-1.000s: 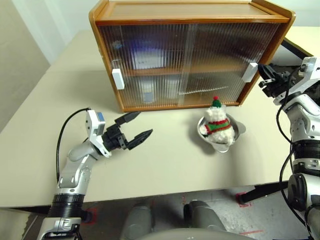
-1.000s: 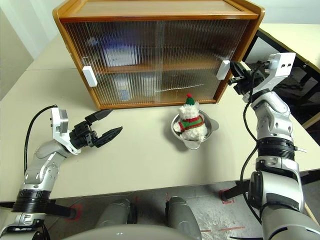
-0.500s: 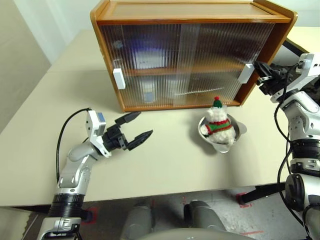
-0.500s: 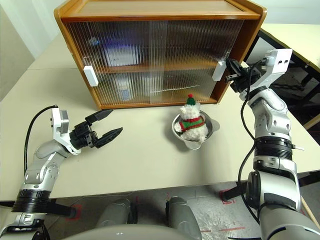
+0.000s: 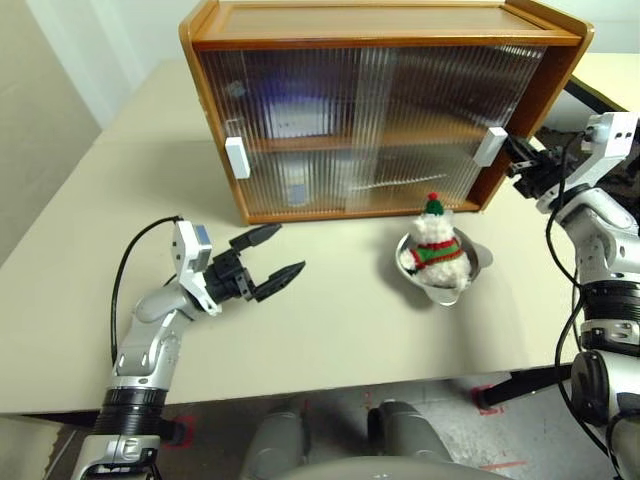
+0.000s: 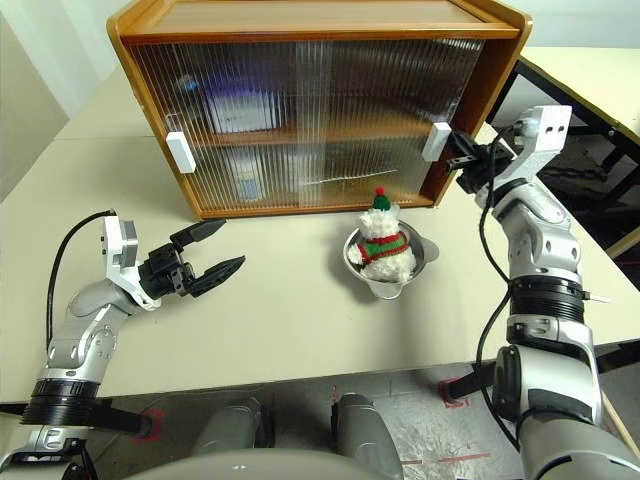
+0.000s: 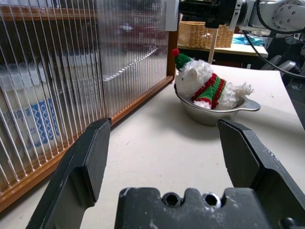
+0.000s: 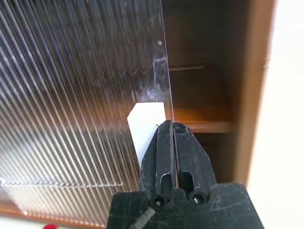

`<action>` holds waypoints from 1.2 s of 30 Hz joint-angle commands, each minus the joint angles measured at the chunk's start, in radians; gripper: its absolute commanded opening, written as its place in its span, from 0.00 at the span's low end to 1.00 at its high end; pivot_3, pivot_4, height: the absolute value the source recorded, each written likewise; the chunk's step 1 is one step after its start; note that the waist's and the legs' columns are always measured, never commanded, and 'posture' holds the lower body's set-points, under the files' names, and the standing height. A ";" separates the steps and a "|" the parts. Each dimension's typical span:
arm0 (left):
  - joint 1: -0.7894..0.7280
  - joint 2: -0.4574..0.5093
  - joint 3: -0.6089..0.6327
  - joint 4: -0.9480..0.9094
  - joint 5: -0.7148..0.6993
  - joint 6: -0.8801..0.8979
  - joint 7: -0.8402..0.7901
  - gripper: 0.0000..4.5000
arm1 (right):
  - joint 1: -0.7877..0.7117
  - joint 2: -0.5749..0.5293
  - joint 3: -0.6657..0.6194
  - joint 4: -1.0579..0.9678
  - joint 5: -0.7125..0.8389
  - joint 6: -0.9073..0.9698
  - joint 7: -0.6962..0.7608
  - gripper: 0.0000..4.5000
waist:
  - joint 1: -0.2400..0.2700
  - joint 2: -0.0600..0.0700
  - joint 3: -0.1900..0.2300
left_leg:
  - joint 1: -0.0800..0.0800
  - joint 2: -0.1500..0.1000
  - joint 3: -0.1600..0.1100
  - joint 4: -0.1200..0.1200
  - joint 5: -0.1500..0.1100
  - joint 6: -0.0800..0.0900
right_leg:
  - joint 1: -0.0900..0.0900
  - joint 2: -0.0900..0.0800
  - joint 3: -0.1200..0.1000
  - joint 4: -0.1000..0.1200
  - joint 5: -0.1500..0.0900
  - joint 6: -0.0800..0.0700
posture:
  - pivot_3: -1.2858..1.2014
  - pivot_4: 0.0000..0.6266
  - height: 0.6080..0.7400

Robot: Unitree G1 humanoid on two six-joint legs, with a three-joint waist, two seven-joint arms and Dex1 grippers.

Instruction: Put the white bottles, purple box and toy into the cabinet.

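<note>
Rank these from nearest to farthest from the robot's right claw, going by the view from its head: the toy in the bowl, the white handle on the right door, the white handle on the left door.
From the right gripper:
1. Right door's white handle, right at the fingertips, by the cabinet's right edge.
2. Toy, in the metal bowl on the table, in front of the cabinet.
3. Left door's white handle, at the cabinet's far left side.

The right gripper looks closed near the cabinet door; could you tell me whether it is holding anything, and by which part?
Nothing is held. The right gripper is shut and empty, its tips at the white handle on the cabinet door's edge.
</note>
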 commanded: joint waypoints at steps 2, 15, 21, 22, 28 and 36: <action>0.006 0.009 -0.007 -0.023 0.007 0.010 0.002 1.00 | 0.001 0.026 0.025 -0.037 0.024 0.044 0.028 0.00 | 0.000 0.000 0.000 | 0.000 0.000 0.000 0.000 0.000 0.000 | 0.000 0.000 0.000 0.000 0.000 0.000 | 0.58 0.00 1.00; 0.027 0.005 -0.016 -0.056 0.012 0.022 0.022 1.00 | -0.004 0.156 0.116 -0.166 0.050 0.144 0.051 0.00 | 0.003 0.001 0.000 | 0.000 0.000 -0.001 0.000 -0.002 -0.003 | 0.000 -0.001 -0.002 0.001 0.000 0.000 | 0.58 0.00 1.00; 0.032 0.003 -0.020 -0.061 0.012 0.024 0.031 1.00 | -0.010 0.206 0.149 -0.213 0.059 0.179 0.043 0.00 | 0.003 0.001 0.000 | -0.001 0.000 -0.002 0.000 -0.002 -0.004 | 0.000 -0.001 -0.003 0.001 0.000 0.000 | 0.59 0.00 1.00; 0.033 0.004 -0.022 -0.062 0.014 0.023 0.032 1.00 | -0.011 0.214 0.155 -0.221 0.061 0.185 0.043 0.00 | 0.003 0.001 0.000 | -0.001 0.000 -0.002 0.000 -0.002 -0.004 | 0.000 -0.001 -0.003 0.001 0.000 0.000 | 0.59 0.00 1.00; 0.032 0.002 -0.028 -0.059 0.019 0.024 0.032 1.00 | -0.007 0.244 0.174 -0.253 0.066 0.207 0.042 0.00 | 0.003 0.001 0.000 | -0.001 0.000 -0.002 0.000 -0.002 -0.004 | 0.000 -0.001 -0.003 0.001 0.000 0.000 | 0.59 0.00 1.00; 0.024 -0.008 -0.027 -0.053 0.017 0.026 0.035 1.00 | 0.011 0.235 0.167 -0.240 0.055 0.189 0.053 0.00 | 0.001 0.001 0.000 | -0.001 0.000 -0.002 0.000 -0.002 -0.004 | -0.001 -0.001 -0.003 0.001 0.000 0.000 | 0.59 0.00 1.00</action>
